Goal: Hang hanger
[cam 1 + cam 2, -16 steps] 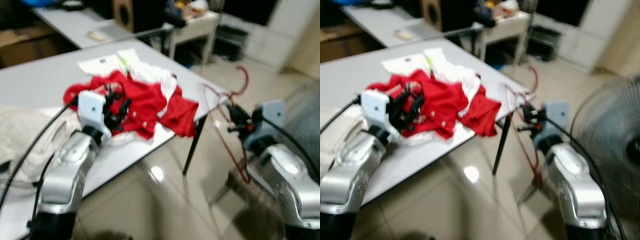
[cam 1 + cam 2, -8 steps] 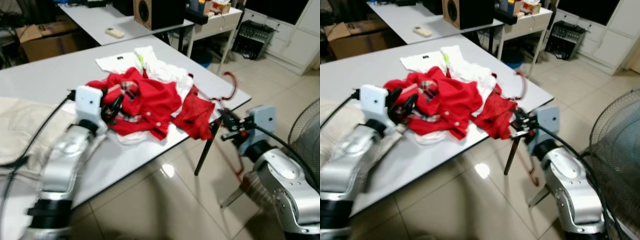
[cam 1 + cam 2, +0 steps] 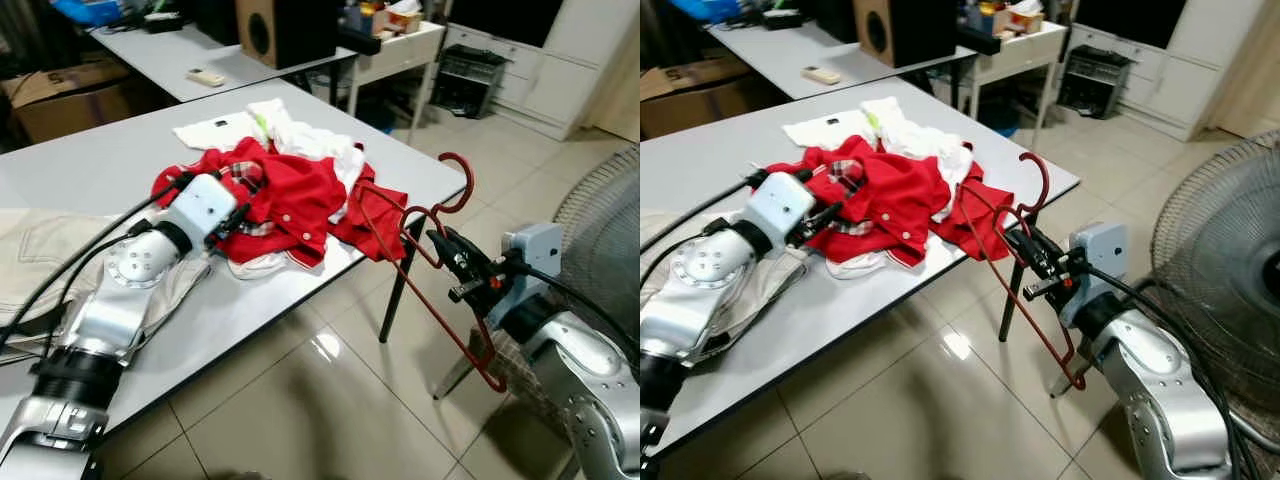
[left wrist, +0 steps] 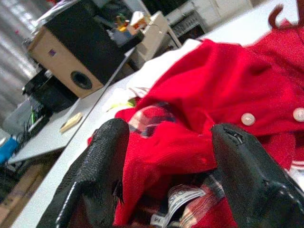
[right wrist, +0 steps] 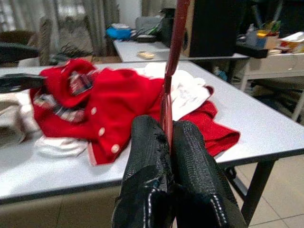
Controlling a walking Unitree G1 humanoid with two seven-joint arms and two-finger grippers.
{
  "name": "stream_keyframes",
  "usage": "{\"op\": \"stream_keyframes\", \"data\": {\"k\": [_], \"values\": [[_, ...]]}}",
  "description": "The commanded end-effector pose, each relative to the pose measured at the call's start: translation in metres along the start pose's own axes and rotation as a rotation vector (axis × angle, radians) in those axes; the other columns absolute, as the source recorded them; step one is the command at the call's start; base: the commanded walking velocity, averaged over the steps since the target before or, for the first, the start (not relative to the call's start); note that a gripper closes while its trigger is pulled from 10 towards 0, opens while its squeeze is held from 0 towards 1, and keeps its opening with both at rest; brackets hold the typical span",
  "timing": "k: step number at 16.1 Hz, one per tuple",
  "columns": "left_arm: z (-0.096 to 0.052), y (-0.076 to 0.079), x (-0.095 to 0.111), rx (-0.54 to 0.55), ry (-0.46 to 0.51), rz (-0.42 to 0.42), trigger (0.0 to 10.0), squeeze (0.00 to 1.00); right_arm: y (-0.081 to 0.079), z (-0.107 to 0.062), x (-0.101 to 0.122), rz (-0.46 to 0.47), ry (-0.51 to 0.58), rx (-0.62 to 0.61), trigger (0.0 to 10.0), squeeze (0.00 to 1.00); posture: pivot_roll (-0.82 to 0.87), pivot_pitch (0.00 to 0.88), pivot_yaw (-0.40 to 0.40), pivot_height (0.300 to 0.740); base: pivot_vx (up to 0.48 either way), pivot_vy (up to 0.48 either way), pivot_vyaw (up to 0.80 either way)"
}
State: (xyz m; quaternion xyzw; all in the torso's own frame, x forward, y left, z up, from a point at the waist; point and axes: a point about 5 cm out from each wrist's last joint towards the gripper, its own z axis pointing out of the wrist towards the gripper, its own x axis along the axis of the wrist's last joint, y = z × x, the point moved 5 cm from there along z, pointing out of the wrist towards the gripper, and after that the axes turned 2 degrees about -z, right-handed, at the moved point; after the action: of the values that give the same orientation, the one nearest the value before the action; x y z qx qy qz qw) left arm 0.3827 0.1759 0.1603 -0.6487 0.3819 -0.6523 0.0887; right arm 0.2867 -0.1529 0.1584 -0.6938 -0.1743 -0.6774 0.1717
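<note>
Bright indoor light, sharp views; glare spot on the glossy floor [image 3: 322, 346].

- Head pair: looking forward and down from above onto the grey table [image 3: 120, 160] and tiled floor [image 3: 940, 420], right eye offset slightly sideways.
- Left wrist: very close, along its fingers [image 4: 95, 175] into the red garment [image 4: 223, 90].
- Right wrist: close, along its fingers [image 5: 147, 156], across the same table toward the same garment.

fan [image 3: 1230, 280] cut by frame edge, beige trousers [image 3: 40, 250] cropped
</note>
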Motion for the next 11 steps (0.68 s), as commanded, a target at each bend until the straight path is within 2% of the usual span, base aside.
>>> {"op": "stream_keyframes", "data": {"k": [1, 2, 3, 4, 6, 10, 11], "values": [[0.001, -0.005, -0.001, 0.006, -0.008, 0.042, 10.0, 0.00, -0.004, -0.002, 0.005, -0.001, 0.008, 0.023, 10.0, 0.00, -0.14, 0.000, 0.001, 0.740, 0.000, 0.000, 0.00], [0.006, -0.011, -0.011, -0.009, -0.060, 0.130, 10.0, 0.00, -0.006, -0.006, -0.005, -0.018, -0.032, 0.036, 10.0, 0.00, -0.15, 0.000, 0.001, 0.740, 0.000, 0.000, 0.00], [0.007, -0.010, -0.020, -0.039, -0.096, 0.163, 10.0, 0.00, -0.005, -0.007, -0.009, -0.020, -0.046, 0.034, 10.0, 0.00, -0.15, 0.000, 0.001, 0.740, 0.000, 0.000, 0.00], [0.008, -0.010, -0.023, -0.045, -0.105, 0.168, 10.0, 0.00, -0.005, -0.007, -0.010, -0.019, -0.048, 0.033, 10.0, 0.00, -0.15, 0.000, 0.001, 0.740, 0.000, 0.000, 0.00], [0.010, -0.019, -0.033, -0.020, -0.148, 0.230, 10.0, 0.00, -0.005, -0.007, -0.008, -0.014, -0.045, 0.036, 10.0, 0.00, -0.15, 0.000, -0.003, 0.740, 0.000, 0.000, 0.00], [0.012, -0.027, -0.037, -0.032, -0.164, 0.299, 10.0, 0.00, -0.009, -0.006, -0.008, -0.014, -0.043, 0.061, 10.0, 0.00, -0.15, 0.000, -0.008, 0.740, 0.000, 0.000, 0.00], [0.012, -0.033, -0.033, -0.025, -0.149, 0.300, 2.7, 0.00, -0.009, -0.006, -0.007, -0.014, -0.040, 0.063, 10.0, 0.00, -0.15, 0.000, -0.007, 0.740, 0.000, 0.000, 0.00]]}}
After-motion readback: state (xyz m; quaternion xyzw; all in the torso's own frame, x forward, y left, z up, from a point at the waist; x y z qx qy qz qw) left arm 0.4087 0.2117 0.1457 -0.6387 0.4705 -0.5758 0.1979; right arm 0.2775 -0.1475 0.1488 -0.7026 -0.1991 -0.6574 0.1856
